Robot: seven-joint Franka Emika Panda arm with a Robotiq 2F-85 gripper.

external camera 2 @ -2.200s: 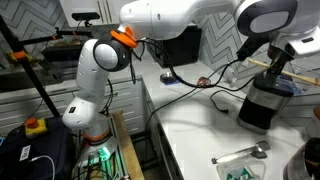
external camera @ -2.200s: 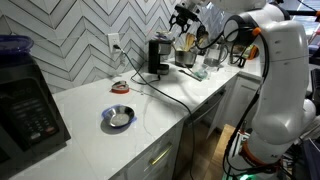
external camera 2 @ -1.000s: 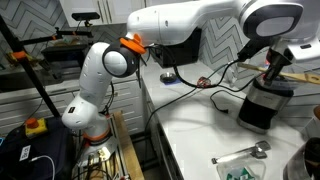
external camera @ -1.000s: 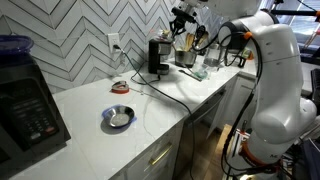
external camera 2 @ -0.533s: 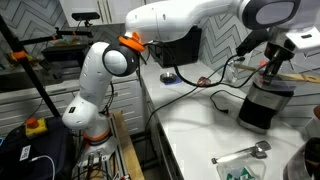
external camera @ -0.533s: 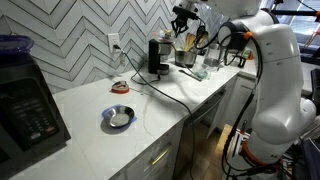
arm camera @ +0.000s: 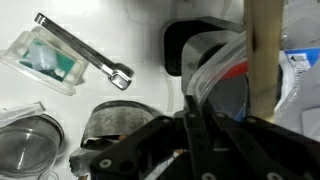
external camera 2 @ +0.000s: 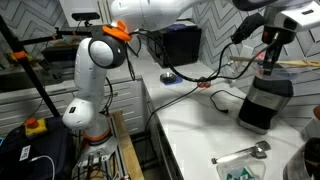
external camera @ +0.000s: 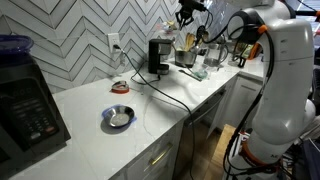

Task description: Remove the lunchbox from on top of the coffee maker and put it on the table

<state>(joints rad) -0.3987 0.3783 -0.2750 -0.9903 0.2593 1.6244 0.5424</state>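
The black coffee maker (external camera: 156, 56) stands at the back of the white table (external camera: 90, 135), its cord trailing forward. In an exterior view the clear lunchbox (external camera 2: 272, 86) is held up above the coffee maker (external camera 2: 263, 108). My gripper (external camera 2: 271, 60) holds it by its rim, fingers pointing down, and sits high over the counter's far end (external camera: 186, 17). In the wrist view my gripper (arm camera: 190, 105) is shut. Its tips hold the lunchbox (arm camera: 225, 90), whose rim looks clear.
A shiny metal bowl (external camera: 118, 118) and a small red-and-white item (external camera: 119, 86) lie on the counter. A black microwave (external camera: 28, 110) stands at the near end. Jars and containers (external camera: 192, 55) crowd beside the coffee maker. A clear tub with a metal handle (arm camera: 50, 60) lies close by.
The gripper has risen from just over the coffee maker's top to a little higher, and has closed. The arm's elbow has swung upward. The lunchbox has risen with the gripper.
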